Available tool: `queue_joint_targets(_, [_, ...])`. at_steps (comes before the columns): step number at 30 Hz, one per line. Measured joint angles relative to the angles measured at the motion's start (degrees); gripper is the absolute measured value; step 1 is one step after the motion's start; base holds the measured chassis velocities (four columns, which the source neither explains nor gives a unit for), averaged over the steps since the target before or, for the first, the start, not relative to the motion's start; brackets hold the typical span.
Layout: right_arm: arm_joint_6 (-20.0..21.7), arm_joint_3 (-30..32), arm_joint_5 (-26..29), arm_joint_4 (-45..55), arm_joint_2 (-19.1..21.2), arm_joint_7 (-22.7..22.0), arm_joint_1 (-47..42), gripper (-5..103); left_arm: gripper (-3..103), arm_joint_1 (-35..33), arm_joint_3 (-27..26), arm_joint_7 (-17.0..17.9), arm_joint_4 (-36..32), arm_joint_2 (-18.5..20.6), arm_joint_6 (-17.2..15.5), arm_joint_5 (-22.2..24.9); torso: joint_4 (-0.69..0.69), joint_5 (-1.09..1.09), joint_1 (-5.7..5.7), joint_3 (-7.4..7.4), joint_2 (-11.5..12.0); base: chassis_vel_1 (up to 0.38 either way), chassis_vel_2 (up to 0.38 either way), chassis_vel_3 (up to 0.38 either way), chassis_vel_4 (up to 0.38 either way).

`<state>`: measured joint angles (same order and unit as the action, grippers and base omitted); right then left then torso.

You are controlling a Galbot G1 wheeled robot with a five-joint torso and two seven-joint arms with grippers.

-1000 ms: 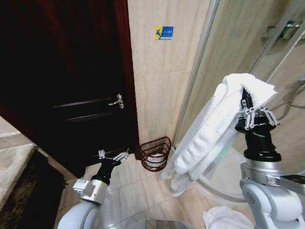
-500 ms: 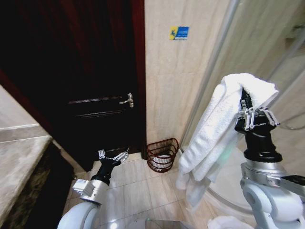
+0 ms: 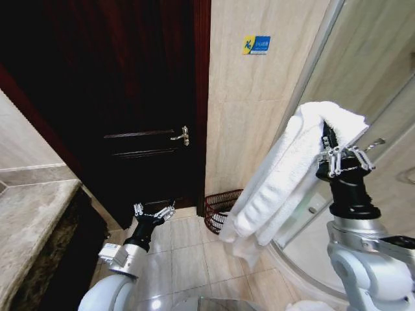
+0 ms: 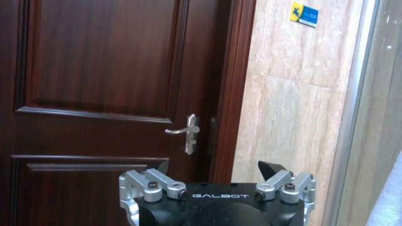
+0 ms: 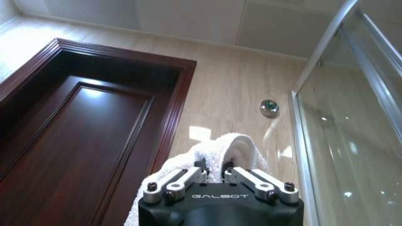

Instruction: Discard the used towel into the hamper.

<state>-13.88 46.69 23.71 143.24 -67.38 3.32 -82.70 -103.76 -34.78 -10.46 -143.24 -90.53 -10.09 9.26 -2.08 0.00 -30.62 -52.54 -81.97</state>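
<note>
A white towel (image 3: 279, 175) hangs in long folds from my right gripper (image 3: 329, 135), which is raised upright at the right and shut on the towel's top fold. In the right wrist view the towel (image 5: 234, 147) bulges up between the closed fingers of the right gripper (image 5: 217, 170). The hamper (image 3: 218, 206), a dark red-brown openwork basket, stands on the floor against the tiled wall beside the door frame; the hanging towel covers its right side. My left gripper (image 3: 154, 210) is held low at the left, open and empty, seen also in the left wrist view (image 4: 213, 165).
A dark wooden door (image 3: 130, 97) with a metal handle (image 3: 182, 136) fills the left half. A glass shower enclosure (image 3: 366, 84) stands at the right. A stone counter (image 3: 32, 223) juts in at the far left. Tiled floor (image 3: 188, 256) lies between my arms.
The whole picture has shifted right, so the camera has turned left. Both arms keep their places in the view. The towel's hanging end now covers part of the hamper.
</note>
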Motion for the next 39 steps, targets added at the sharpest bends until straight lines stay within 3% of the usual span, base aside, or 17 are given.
queue_joint_targets(14, [0.30, -0.09, 1.88, -0.01, 1.15, -0.04, 0.33, 9, 97, 0.01, 0.00, 0.00, 0.00, 0.00, 0.00, 0.00, 0.00, 0.00, -0.07, -0.03, 0.02, -0.115, 0.125, 0.120, -0.109])
queue_joint_targets(23, [1.24, 1.08, 6.58, 0.00, 4.90, -1.14, 3.57, 9, 97, 0.01, 0.00, 0.00, 0.00, 0.01, 0.00, 0.00, 0.02, 0.00, 0.01, 0.00, 0.00, 0.001, 0.008, 0.009, 0.001])
queue_joint_targets(32, [1.66, 1.11, 13.26, -0.01, 9.82, -2.67, 14.44, 9, 97, 0.01, 0.00, 0.00, 0.00, 0.00, 0.00, 0.00, 0.00, 0.00, -0.03, -0.02, 0.01, 0.037, 0.035, 0.041, 0.050])
queue_joint_targets(39, [2.87, -1.48, 13.66, -4.22, 11.36, -3.56, 22.62, 9, 97, 0.00, 0.00, 0.00, 0.00, 0.01, 0.00, 0.00, -0.02, 0.01, -0.03, -0.02, 0.01, 0.067, 0.085, 0.072, 0.065])
